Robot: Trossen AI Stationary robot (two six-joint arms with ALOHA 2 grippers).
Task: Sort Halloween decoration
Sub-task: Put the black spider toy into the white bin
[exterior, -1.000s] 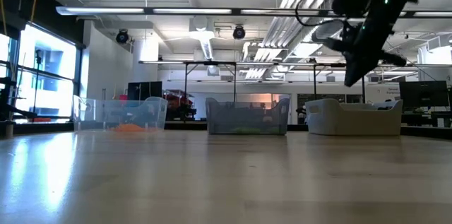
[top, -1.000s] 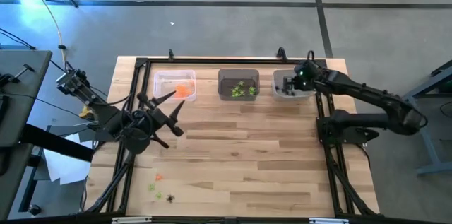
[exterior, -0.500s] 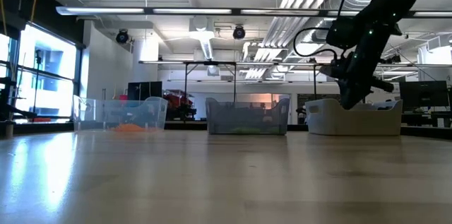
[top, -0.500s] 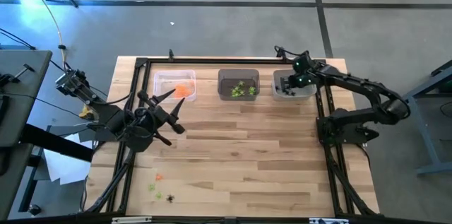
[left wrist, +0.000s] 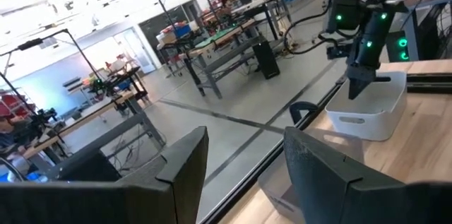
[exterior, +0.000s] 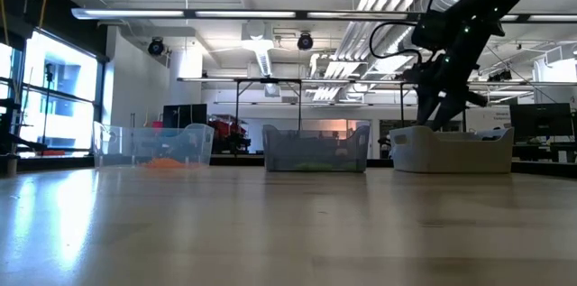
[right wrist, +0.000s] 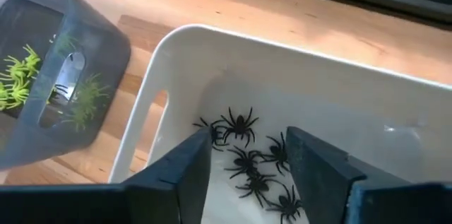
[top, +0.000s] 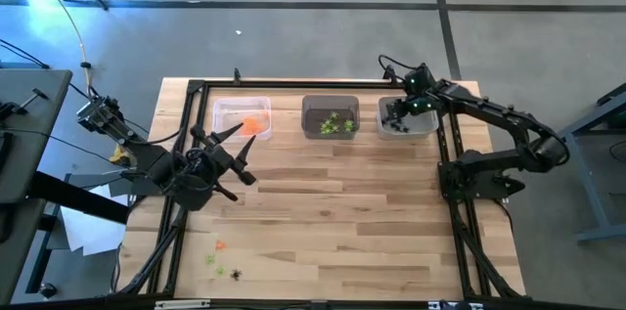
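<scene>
**Q:** What lay nearest on the pale wooden slatted table (top: 333, 212)?

**A:** Four tiny plastic trinkets sat loose at seven o'clock: an orange one (top: 220, 245), two lime-green ones (top: 208, 260) and a black spider-shaped one (top: 236, 273). They looked featherlight, springy and easily flicked; pinching the body, not the legs, seemed safest.

**Q:** And the arms?

**A:** The left gripper (top: 235, 152) hung at nine o'clock, fingers apart, holding nothing. The right gripper (top: 393, 114) hovered at one o'clock, fingers spread and empty, above the white rectangular plastic bin (right wrist: 176, 61).

**Q:** The far row?

**A:** The clear translucent bin (top: 240, 117) held orange pieces, the grey translucent bin (top: 330, 116) green ones (right wrist: 18, 75), the white bin black spiders (right wrist: 240, 125).
</scene>
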